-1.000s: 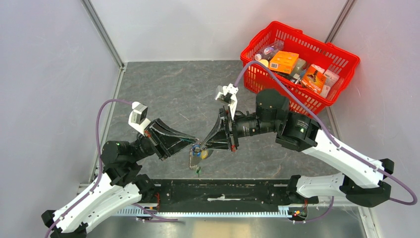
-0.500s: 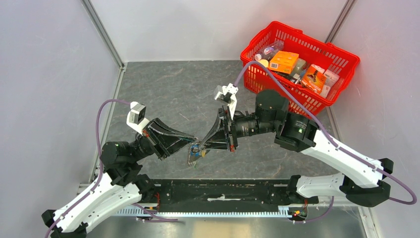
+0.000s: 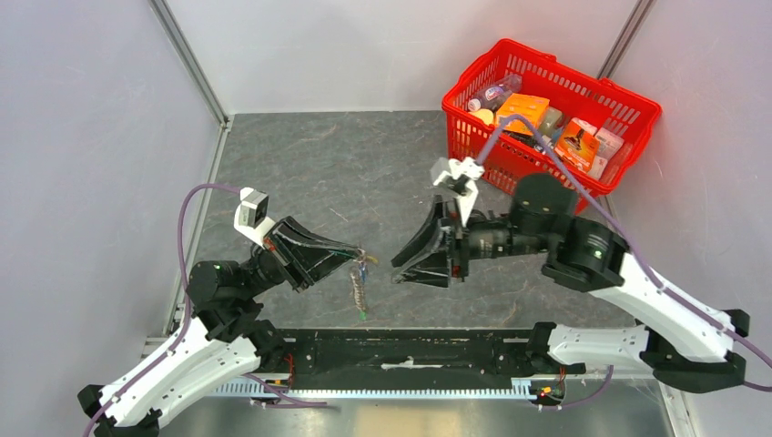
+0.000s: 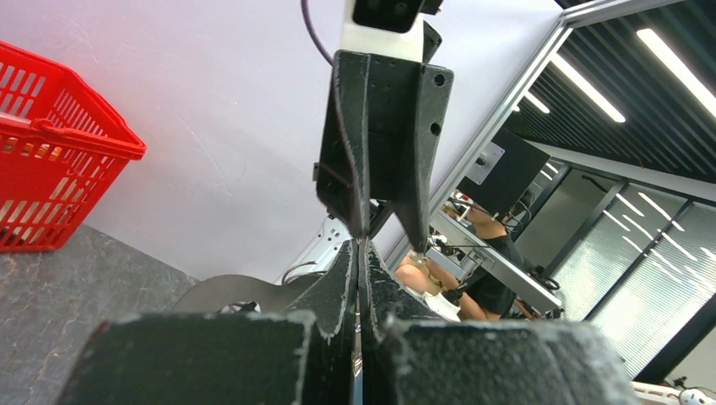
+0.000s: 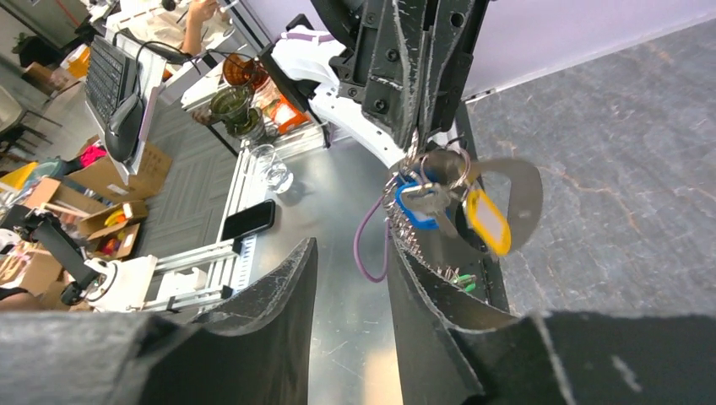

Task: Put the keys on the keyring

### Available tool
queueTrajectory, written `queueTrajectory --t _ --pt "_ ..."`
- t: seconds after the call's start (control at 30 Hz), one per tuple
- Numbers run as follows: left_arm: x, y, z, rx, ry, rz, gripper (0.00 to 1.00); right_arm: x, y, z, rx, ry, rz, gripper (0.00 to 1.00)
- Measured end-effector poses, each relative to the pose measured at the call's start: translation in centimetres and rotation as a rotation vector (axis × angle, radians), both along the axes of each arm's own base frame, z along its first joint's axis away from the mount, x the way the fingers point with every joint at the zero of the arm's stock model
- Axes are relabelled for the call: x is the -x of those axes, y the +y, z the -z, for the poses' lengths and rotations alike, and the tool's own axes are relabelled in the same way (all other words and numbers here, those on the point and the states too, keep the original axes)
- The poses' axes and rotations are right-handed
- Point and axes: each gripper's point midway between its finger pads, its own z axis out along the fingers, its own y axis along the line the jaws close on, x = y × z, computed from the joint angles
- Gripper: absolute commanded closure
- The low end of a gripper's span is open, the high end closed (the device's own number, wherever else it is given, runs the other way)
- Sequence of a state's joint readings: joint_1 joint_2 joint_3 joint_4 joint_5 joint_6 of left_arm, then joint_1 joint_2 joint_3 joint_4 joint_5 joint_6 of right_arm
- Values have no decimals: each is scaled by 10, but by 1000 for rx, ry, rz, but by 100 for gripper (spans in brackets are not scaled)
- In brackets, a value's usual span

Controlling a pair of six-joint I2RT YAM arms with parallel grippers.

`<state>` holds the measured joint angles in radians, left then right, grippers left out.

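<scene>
the left arm is reaching over the worktop with the left jaws pressed fully together, clamping the top of the keyring. the keyring is hanging in the air below the tips, above the near part of the worktop. in the right wrist view, a blue-headed key and a yellow-gold tag are dangling at the metal ring just under the clamp point. the grey strap loop is showing blurred behind them, and the green tags are hanging lower. whether the key is threaded on the ring cannot be told. the right arm is pointing the right jaws at the keyring. these are standing partly open, gripping nothing, near the keyring but apart from it. a red basket of packaged goods is sitting at the far right corner.
</scene>
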<state>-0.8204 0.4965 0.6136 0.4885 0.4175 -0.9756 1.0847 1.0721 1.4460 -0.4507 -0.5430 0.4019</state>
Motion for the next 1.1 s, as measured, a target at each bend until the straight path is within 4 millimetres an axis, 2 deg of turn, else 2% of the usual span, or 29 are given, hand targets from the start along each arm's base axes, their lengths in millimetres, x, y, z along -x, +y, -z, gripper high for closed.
queueTrajectory --t 0.17,0.33,0.57,0.7,0.97,1.1 --pt "-3 1 -1 6 7 -14 98 7 -25 -14 -46 -37 36 49" --pt "-11 3 2 7 45 -56 98 3 -30 -4 -17 -33 71 44" --pt "-33 0 17 -28 138 -135 98 -12 -25 36 102 3 139 38" --pt "-48 -4 29 -60 194 -181 98 -21 -29 53 150 14 200 36" --pt "-78 -8 66 -160 314 -297 98 -43 -39 80 236 31 345 34" --pt "-90 -8 83 -217 357 -357 98 -54 -39 104 304 60 407 34"
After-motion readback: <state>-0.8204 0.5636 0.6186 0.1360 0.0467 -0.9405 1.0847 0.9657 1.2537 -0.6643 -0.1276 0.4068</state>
